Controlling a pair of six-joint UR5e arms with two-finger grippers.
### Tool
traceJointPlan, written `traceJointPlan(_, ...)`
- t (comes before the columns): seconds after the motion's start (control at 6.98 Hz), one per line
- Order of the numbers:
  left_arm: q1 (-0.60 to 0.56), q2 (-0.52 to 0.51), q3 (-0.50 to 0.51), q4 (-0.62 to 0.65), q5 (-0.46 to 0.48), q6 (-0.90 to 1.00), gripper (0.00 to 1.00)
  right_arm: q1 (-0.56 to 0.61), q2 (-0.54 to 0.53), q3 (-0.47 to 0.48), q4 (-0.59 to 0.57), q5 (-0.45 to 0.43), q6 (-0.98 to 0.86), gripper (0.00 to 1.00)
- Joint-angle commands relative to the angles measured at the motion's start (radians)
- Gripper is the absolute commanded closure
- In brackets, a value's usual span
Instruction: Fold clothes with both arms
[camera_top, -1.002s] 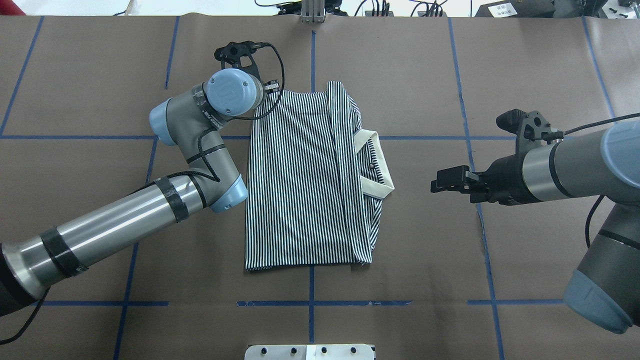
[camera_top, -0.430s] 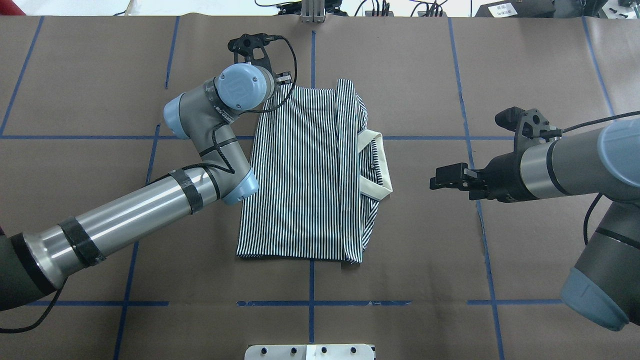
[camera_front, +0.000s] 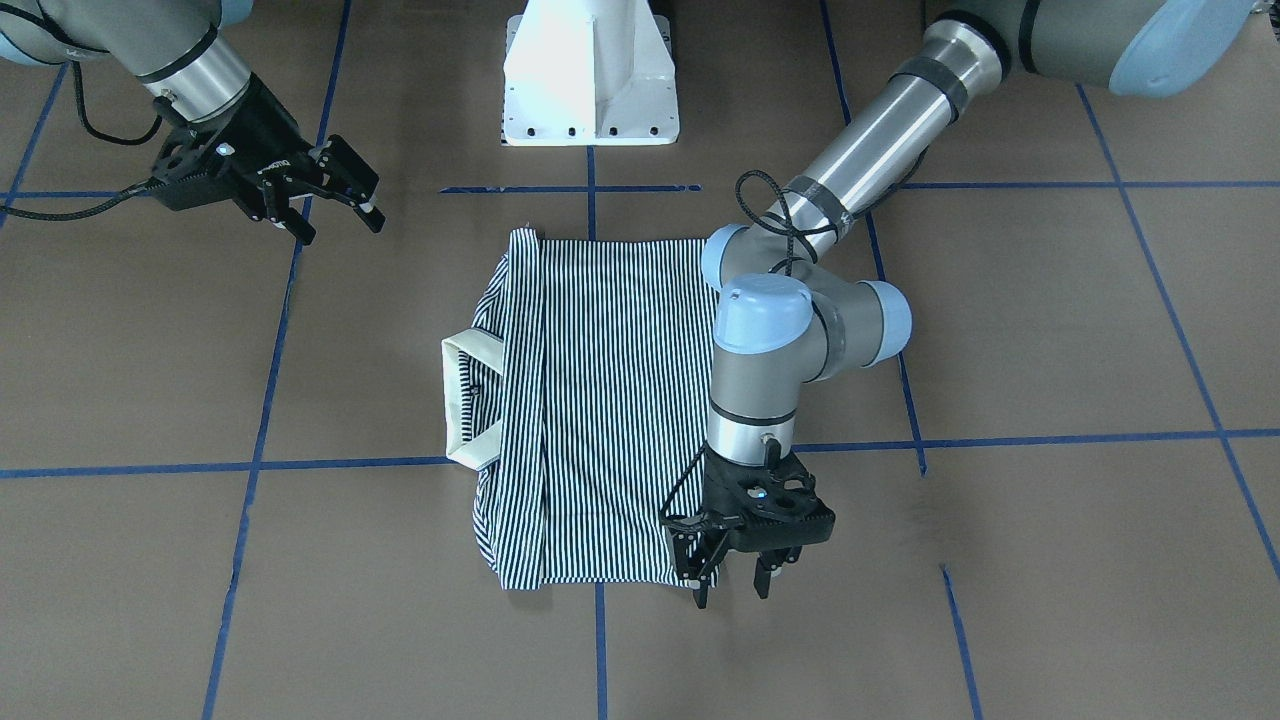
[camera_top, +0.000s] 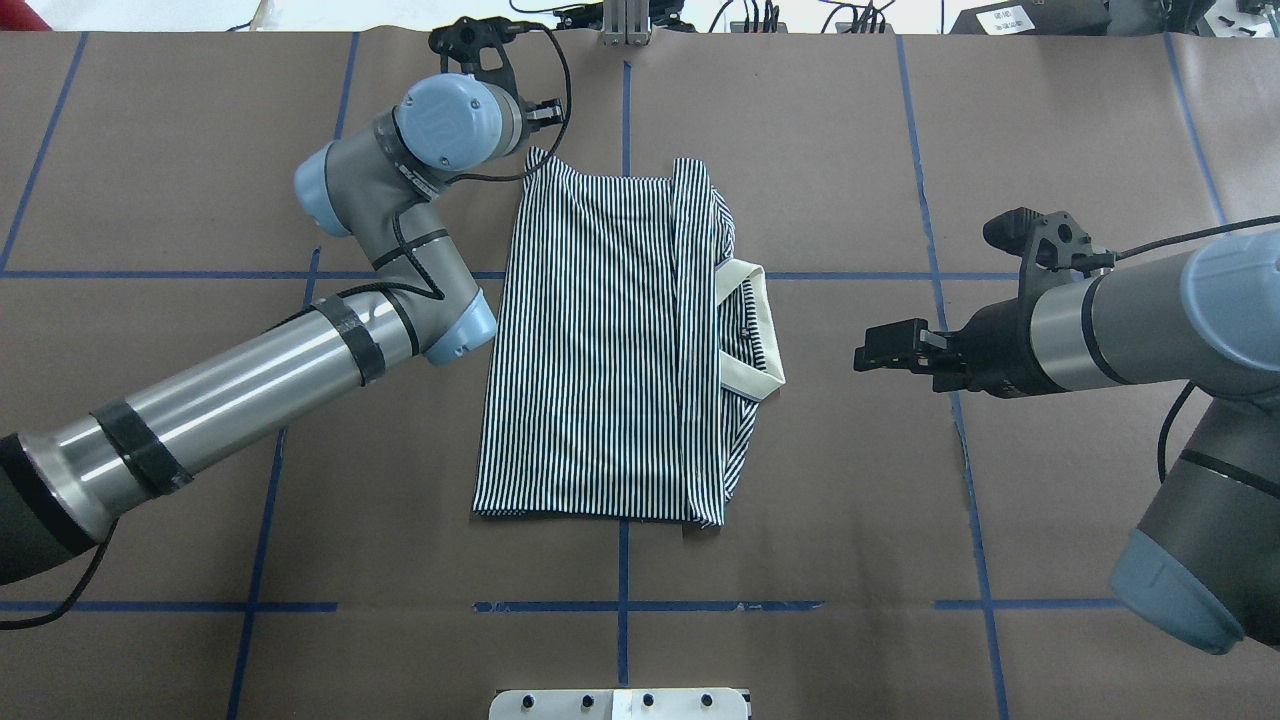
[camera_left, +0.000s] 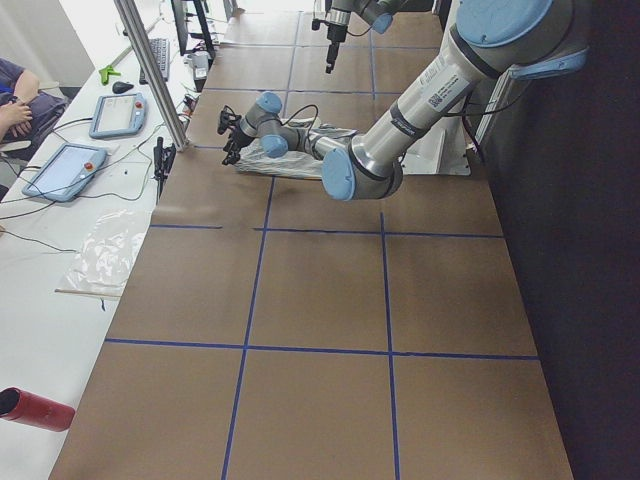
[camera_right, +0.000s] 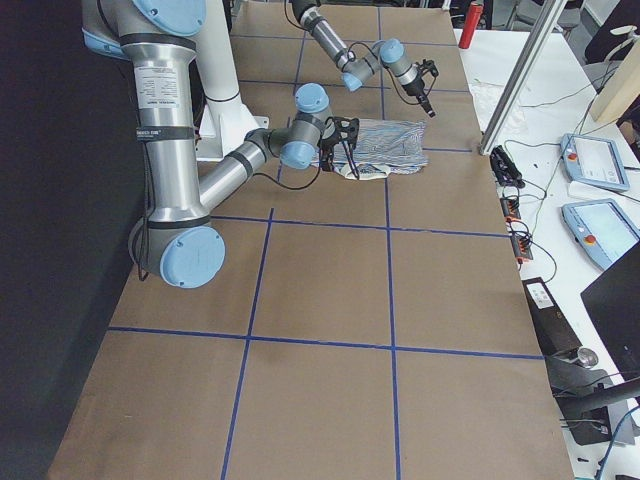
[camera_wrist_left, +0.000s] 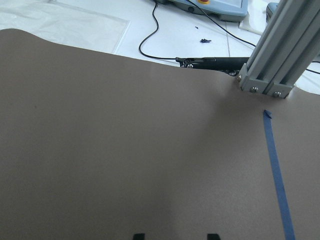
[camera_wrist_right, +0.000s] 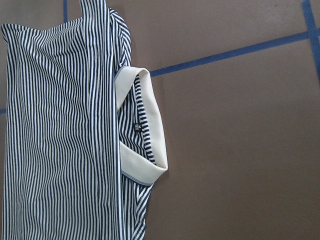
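While left end effector (camera_front: 730, 594) and right end effector (camera_front: 340, 228) gape, white pedestal (camera_front: 590, 90) neighbours shirt (camera_front: 610, 400).

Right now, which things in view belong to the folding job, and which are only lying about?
For the job: navy-and-white striped polo shirt with cream collar; black left end effector; black right end effector.
Lying about: white metal pedestal base; red cylinder; grey control tablet; silver aluminium post.

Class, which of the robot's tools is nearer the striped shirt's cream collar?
Right. The right tool hovers open a short way off the cream collar of the navy-and-white striped polo shirt; the left tool sits at the shirt's far corner on the opposite side.
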Motion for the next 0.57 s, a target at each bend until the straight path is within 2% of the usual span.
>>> traceJointPlan(0.0, -0.063, 0.099, -0.174, 0.076, -0.198, 0.027, 0.0, -0.01, 0.082, -0.058, -0.075, -0.033, -0.002, 0.0)
traceJointPlan(0.14, -0.071, 0.267, -0.416, 0.087, -0.248, 0.029, 0.0, -0.056, 0.156, -0.063, -0.216, -0.098, -0.009, 0.0)
traceJointPlan(0.29, -0.072, 0.375, -0.588, 0.151, -0.289, 0.029, 0.0, -0.125, 0.266, -0.087, -0.364, -0.181, -0.017, 0.0)
traceJointPlan(0.43, -0.072, 0.386, -0.692, 0.296, -0.294, 0.029, 0.0, -0.198, 0.366, -0.13, -0.501, -0.268, -0.017, 0.0)
